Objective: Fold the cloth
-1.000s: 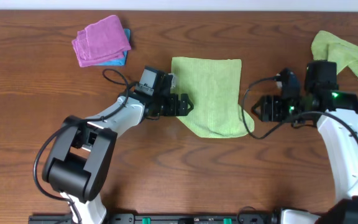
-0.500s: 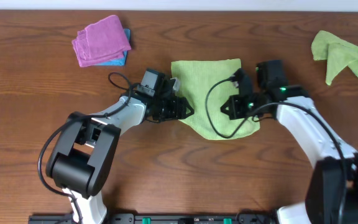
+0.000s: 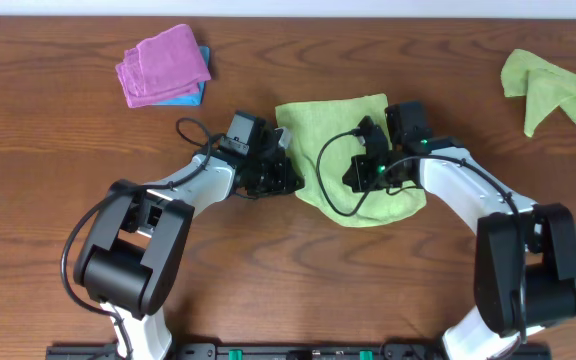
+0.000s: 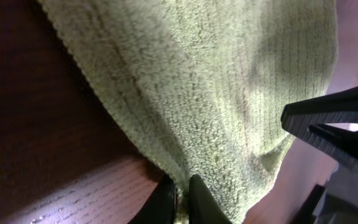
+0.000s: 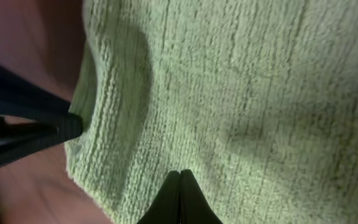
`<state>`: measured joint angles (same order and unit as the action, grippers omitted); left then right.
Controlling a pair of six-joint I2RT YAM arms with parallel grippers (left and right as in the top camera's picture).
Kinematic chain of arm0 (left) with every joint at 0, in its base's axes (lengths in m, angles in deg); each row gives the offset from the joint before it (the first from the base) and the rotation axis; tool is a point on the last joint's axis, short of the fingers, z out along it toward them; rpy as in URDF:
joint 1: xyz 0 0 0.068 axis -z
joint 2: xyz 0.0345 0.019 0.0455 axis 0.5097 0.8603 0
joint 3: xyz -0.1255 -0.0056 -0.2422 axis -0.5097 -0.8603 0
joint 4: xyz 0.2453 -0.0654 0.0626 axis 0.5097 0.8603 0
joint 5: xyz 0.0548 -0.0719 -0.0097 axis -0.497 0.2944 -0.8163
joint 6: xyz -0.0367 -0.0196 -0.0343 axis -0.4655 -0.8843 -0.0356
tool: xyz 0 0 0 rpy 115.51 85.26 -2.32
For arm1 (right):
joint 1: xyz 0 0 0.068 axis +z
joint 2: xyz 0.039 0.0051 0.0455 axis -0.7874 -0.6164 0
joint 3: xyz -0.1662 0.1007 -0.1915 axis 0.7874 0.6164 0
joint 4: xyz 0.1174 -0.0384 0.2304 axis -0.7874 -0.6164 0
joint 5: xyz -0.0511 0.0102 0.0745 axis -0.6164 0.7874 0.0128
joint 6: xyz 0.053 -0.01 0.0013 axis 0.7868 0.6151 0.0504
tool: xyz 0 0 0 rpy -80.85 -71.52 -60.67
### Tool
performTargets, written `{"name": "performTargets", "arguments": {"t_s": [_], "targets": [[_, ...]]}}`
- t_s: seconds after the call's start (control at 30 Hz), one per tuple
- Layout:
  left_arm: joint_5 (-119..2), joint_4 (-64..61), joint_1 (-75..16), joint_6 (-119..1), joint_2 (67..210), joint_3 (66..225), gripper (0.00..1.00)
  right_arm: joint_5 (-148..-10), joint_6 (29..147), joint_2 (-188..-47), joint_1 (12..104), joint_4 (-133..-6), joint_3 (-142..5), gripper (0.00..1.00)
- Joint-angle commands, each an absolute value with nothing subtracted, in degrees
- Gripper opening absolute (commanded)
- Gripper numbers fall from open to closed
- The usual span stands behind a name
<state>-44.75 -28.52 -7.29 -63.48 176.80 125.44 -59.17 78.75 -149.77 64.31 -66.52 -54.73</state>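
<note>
While the green cloth lay central on the table, the left gripper pinched its left edge; the right gripper, jaws pressed together over the flat cloth, stood just rightward, nearer the cloth's centre.

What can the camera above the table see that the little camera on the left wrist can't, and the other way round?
Only the overhead view shows the pink cloth lying on a blue cloth at the back left, and a second green cloth at the back right. Only the left wrist view shows the weave up close and the left gripper shut on the edge of the green cloth. Both show that cloth lying on the wooden table.
</note>
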Motion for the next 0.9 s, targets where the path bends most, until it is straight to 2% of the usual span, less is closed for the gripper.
{"name": "performTargets", "arguments": {"t_s": [0.0, 0.2, 0.37, 0.6, 0.87], "targets": [[-44.16, -28.37, -7.40, -62.89, 177.67, 124.87, 0.06, -60.81, 80.61, -149.96, 64.68, -65.27, -54.71, 0.01], [-44.14, -26.60, -7.44, -62.89, 177.65, 125.00, 0.06, -63.39, 83.26, -150.09, 64.79, -61.93, -54.71, 0.01], [-43.40, -20.17, -8.58, -63.39, 177.19, 126.62, 0.06, -64.72, 84.50, -151.21, 64.90, -59.61, -54.71, 0.01], [-43.44, -6.75, -10.83, -59.81, 176.99, 136.56, 0.06, -68.13, 84.44, -151.67, 67.15, -58.59, -54.71, 0.01], [-49.15, -0.43, -10.79, -56.14, 176.99, 145.33, 0.06, -72.59, 86.01, -151.67, 70.80, -55.90, -54.71, 0.01]]}}
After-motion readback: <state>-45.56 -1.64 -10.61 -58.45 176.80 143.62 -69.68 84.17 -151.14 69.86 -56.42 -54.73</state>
